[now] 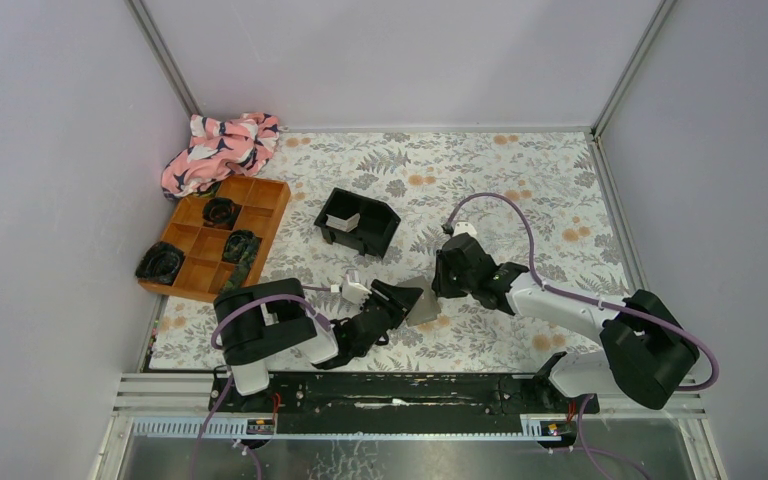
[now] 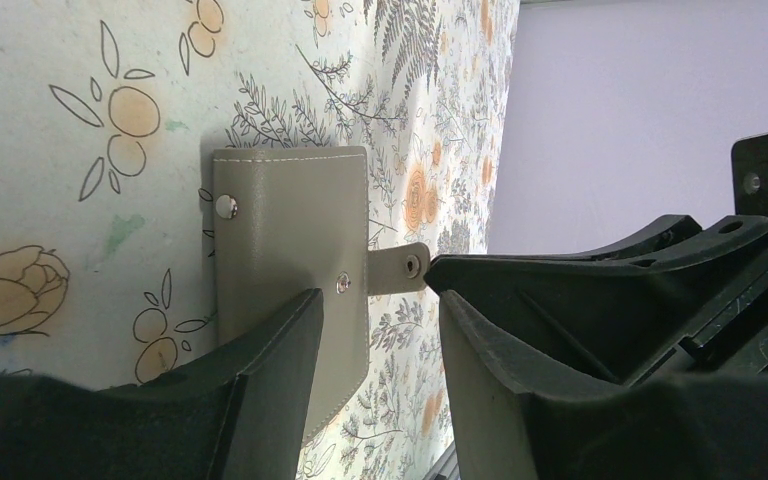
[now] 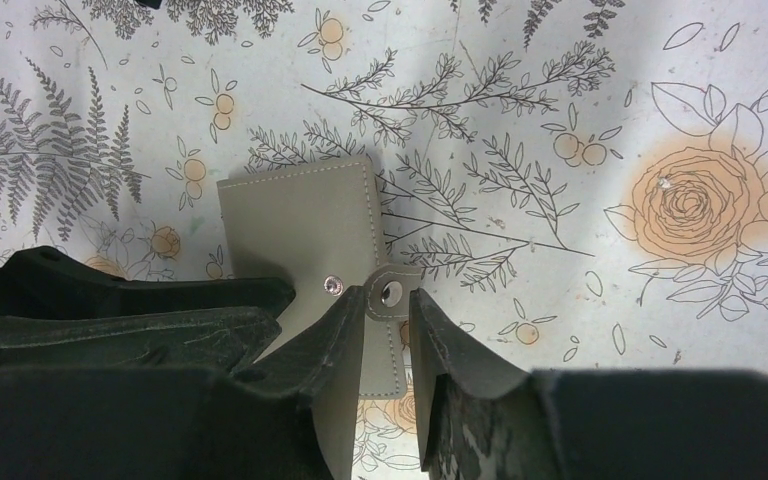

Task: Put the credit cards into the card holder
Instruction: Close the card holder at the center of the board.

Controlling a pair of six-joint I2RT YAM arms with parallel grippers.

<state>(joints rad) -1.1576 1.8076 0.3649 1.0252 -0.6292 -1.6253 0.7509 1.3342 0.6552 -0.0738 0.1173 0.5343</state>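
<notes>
My grippers half hide the card holder (image 3: 295, 225)
Jaws: left gripper (image 2: 375, 285) apart, right gripper (image 3: 388, 295) astride its tab, grip unclear; black tray (image 1: 380, 238) holds pale card (image 1: 343, 220)

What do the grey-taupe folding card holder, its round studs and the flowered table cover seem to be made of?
The grey-taupe folding card holder: probably leather or an imitation, matte, with pale stitching along its edges. The round studs: shiny metal, likely snaps. The flowered table cover: smooth printed cloth or vinyl; I cannot tell which.
</notes>
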